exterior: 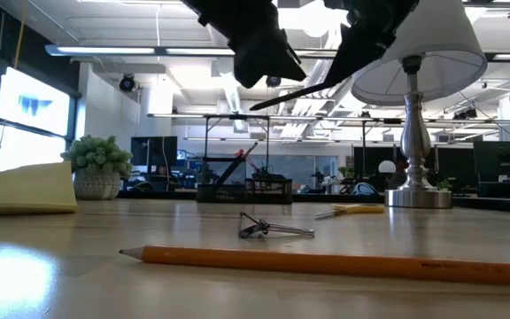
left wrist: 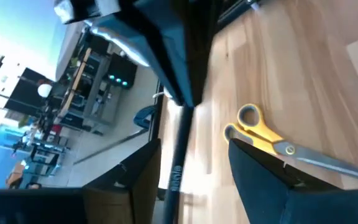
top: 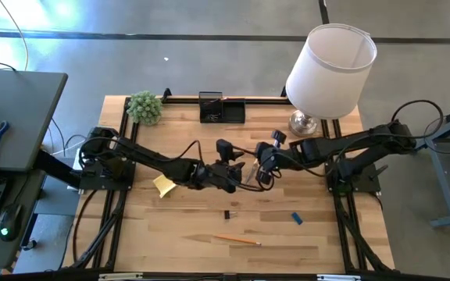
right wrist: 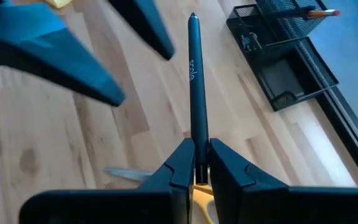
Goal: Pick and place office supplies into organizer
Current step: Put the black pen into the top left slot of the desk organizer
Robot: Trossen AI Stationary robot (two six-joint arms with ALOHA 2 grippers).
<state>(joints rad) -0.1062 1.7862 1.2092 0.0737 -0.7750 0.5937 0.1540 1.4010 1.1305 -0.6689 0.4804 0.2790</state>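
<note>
Right gripper [right wrist: 201,165] is clamped on the tail of a black pen [right wrist: 195,87], which points straight out from its fingers above the middle of the table [top: 303,250]. Left gripper [left wrist: 194,165] faces it from the opposite side with its fingers [left wrist: 263,165] standing apart around the far end of the same pen, not pressed onto it. In the overhead view the two grippers meet nose to nose at table centre, which reads as a handover between arms.

Progress, nearest items first:
- Orange pencil [exterior: 326,262] lies at the front edge of the table, not yet collected.
- Black binder clip [exterior: 264,228] lies just behind the pencil, not yet collected.
- Small blue block [top: 296,218] lies to the right of the clip, not yet collected.
- Yellow sticky-note pad [top: 164,185] lies beside the left arm, not yet collected.
- Yellow-handled scissors [left wrist: 272,140] lie flat on the wood below the grippers, not yet collected.

Organizer [top: 221,108] stands at the back edge, between the small green plant [top: 144,107] and the white-shaded lamp [top: 330,70]. The right wrist view shows an orange-tipped pencil and a dark pen already leaning in its taller cup section. Judged from this layout, the task is in an early stage: a few items are stowed, one pen is in the air, and five pieces remain on the table.
</note>
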